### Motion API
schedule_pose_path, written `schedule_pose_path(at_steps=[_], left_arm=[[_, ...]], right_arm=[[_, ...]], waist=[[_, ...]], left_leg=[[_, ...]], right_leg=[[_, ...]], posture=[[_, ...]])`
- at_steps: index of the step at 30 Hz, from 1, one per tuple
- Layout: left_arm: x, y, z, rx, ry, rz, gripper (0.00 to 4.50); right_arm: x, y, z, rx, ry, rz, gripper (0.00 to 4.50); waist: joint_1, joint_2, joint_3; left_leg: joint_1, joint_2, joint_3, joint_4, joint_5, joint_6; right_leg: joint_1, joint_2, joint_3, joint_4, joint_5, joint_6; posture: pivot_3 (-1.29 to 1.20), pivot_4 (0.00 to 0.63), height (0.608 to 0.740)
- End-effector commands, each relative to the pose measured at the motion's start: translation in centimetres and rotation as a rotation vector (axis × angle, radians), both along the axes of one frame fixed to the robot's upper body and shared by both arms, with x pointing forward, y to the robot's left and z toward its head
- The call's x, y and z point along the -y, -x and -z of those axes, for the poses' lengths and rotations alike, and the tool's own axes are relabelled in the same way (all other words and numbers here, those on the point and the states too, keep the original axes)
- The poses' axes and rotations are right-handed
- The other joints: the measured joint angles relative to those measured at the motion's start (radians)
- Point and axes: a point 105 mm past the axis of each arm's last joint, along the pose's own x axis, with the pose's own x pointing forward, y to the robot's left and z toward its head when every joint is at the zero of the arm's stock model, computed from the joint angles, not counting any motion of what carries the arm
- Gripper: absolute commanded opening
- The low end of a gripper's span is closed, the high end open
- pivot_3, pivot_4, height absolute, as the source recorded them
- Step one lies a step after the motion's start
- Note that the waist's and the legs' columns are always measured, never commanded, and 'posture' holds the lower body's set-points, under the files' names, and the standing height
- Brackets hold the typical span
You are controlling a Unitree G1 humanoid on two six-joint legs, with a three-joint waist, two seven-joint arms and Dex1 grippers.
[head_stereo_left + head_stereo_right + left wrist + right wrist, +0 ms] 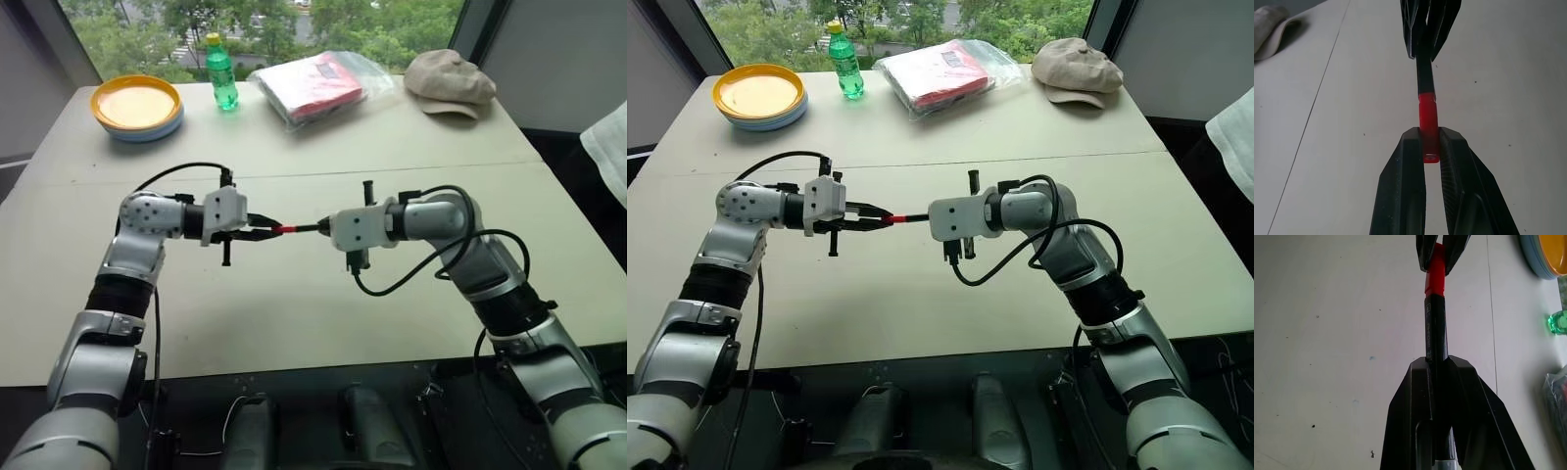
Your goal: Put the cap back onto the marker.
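Left hand [257, 227] clamps tiny red plastic cap [1428, 117], seated on thin black marker [1435, 328] gripped by right hand [325, 227]; stacked plates [137, 108] hold nothing.

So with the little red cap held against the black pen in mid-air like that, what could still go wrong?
1. The left pincer pinches the tiny red plastic cap only at its fingertips; a push along the thin black-barrelled marker might make it slip.
2. If cap and marker are slightly out of line, the cap may jam rather than seat.
3. Both are held above the pale table, so anything released would drop and could roll.
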Motion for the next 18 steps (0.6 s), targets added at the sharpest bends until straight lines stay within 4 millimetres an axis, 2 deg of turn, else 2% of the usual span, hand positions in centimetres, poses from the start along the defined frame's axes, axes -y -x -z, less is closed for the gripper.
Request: schedule_pose_path(at_steps=[1,7,12,18], left_arm=[[1.0,-0.7,-2.6,0.068,0.088,-0.013,0.0],[1.0,-0.8,-2.9,-0.031,0.152,-0.032,0.0],[1.0,-0.7,-2.9,-0.037,0.139,-0.023,0.0],[1.1,-0.6,-2.9,-0.001,0.109,-0.005,0.0]], right_arm=[[-3.9,2.9,-1.0,0.085,-0.025,-0.206,0.02],[-4.2,2.3,-1.8,0.193,-0.027,-0.208,0.02],[-4.3,1.9,-2.1,0.259,-0.025,-0.212,0.02],[-4.8,2.3,-1.9,0.245,-0.032,-0.237,0.02]], waist=[[0.0,0.0,0.0],[-0.001,0.0,0.0],[-0.001,0.0,0.0],[-0.001,0.0,0.0]], left_leg=[[0.0,0.0,0.0,0.0,0.0,0.0],[0.0,0.0,0.0,0.0,0.0,0.0],[0.0,0.0,0.0,0.0,0.0,0.0],[0.0,0.0,0.0,0.0,0.0,0.0]], right_leg=[[0.0,0.0,0.0,0.0,0.0,0.0],[0.0,0.0,0.0,0.0,0.0,0.0],[0.0,0.0,0.0,0.0,0.0,0.0],[0.0,0.0,0.0,0.0,0.0,0.0]], posture=[[0.0,0.15,0.74],[0.0,0.15,0.74],[0.0,0.15,0.74],[0.0,0.15,0.74]])
